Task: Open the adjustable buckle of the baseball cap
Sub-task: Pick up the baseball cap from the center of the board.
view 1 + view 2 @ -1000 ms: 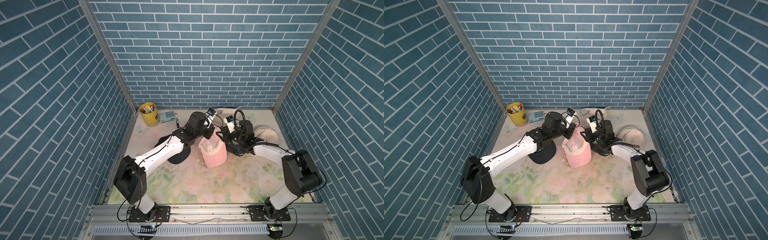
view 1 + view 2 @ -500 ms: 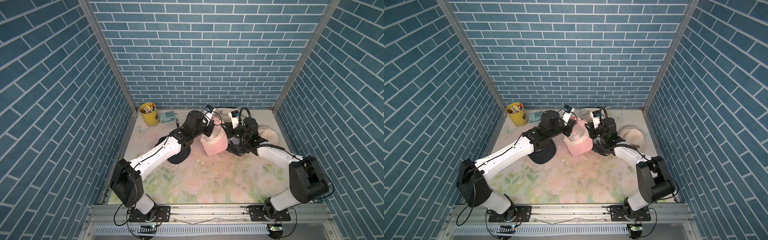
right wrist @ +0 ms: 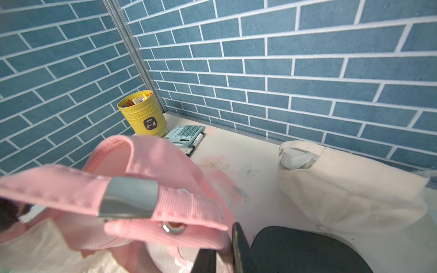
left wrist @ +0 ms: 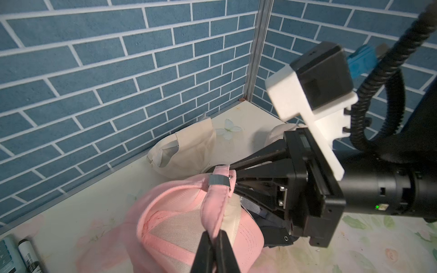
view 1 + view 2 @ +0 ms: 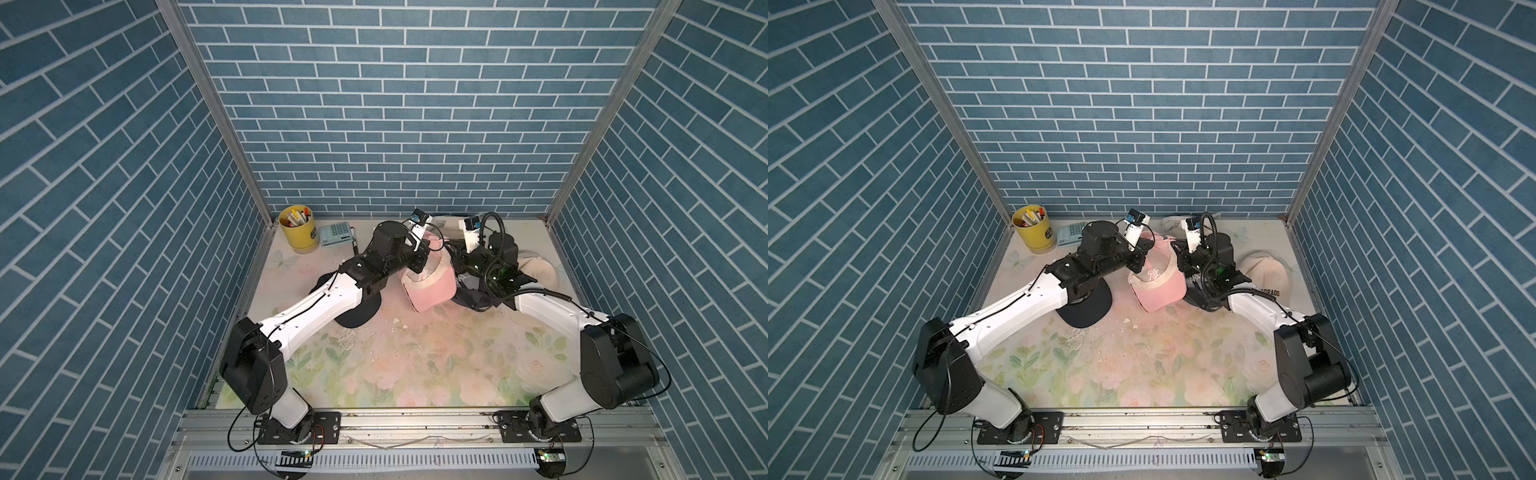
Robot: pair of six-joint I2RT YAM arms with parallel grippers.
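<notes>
Strap point(image 4: 212, 208) in left claw point(image 4: 214, 234), right claw point(image 4: 233, 179) beside buckle point(image 4: 218, 183)

Pink cap point(image 5: 430, 286) is held up tilted, cream lining showing, above the middle of the desk point(image 5: 415, 365); its strap point(image 4: 214, 205) arches upward through a closed silver buckle point(image 4: 218, 184).

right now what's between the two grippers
The pink strap and its metal buckle stretch from the left gripper to the right gripper, clearest in the left wrist view.
</notes>
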